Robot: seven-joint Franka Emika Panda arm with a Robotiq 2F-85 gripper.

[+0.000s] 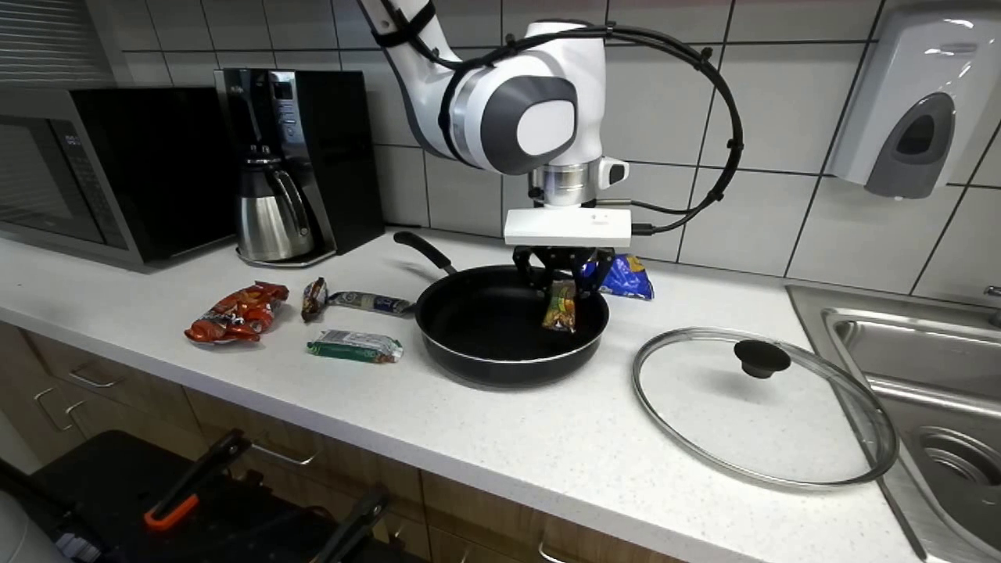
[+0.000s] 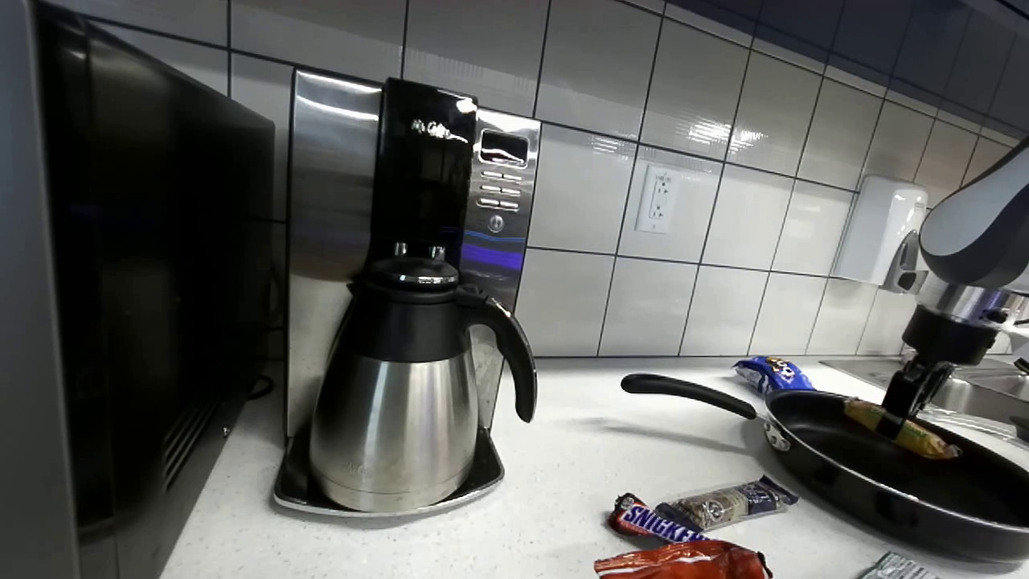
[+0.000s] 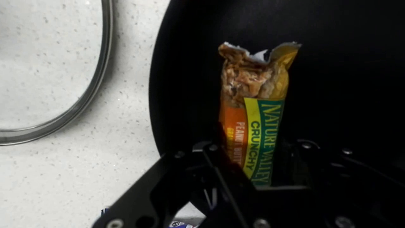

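In the claw [image 1: 562, 294] sits a granola bar [image 1: 560, 315], over the pan [image 1: 477, 314] on the surface [image 1: 539, 442]. In an exterior view, the lid [image 1: 761, 360] lies right of the claw, the coffee maker [image 1: 336, 148] left, a packet [image 1: 628, 277] behind.

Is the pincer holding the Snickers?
No, the bar in the pincer reads Nature Valley in the wrist view, and the Snickers is on the counter.

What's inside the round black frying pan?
A yellow, green and orange wrapped snack bar, held by the black two-fingered gripper, in or just over the pan. What lies right beneath the bar is hidden.
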